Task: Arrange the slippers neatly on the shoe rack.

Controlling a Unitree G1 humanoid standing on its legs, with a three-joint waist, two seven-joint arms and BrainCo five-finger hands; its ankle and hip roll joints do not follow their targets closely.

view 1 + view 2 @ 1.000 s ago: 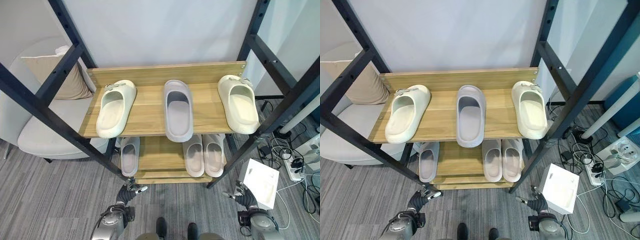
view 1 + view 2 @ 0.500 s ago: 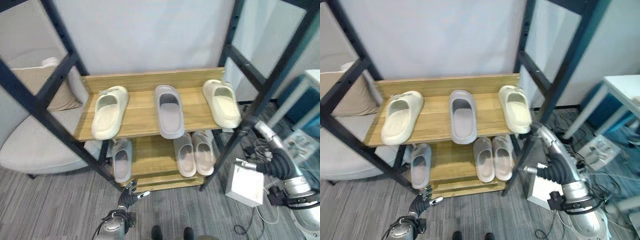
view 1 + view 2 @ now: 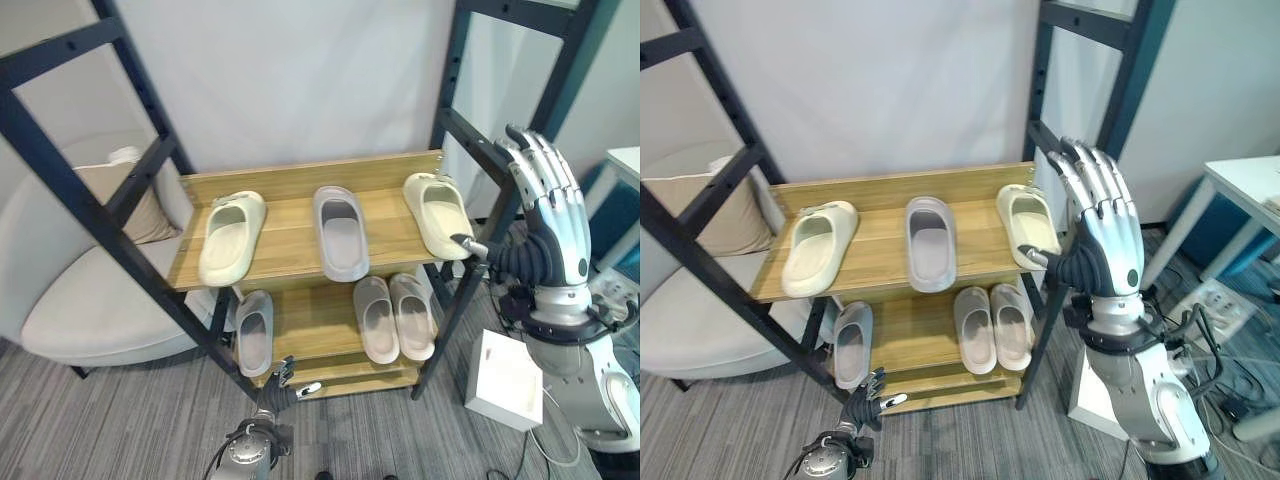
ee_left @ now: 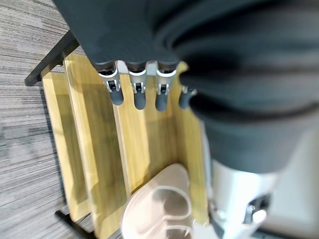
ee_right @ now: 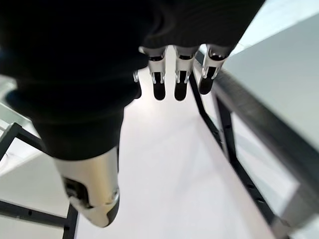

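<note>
The shoe rack [image 3: 300,235] has several wooden shelves in a black frame. On the top shelf a cream slipper [image 3: 231,237] lies at the left, a grey slipper [image 3: 342,231] in the middle and a second cream slipper [image 3: 437,214] at the right end, all with their long axes running front to back. The next shelf down carries one pale slipper [image 3: 254,331] on the left and a pair [image 3: 394,316] side by side on the right.

The right hand [image 3: 1102,228] is raised by the rack's right post, empty, its fingers spread and straight. The right cream slipper lies just to its left, so this hand is far nearer. The left hand [image 3: 283,377] hangs low in front of the lower shelves, relaxed and holding nothing.
</note>
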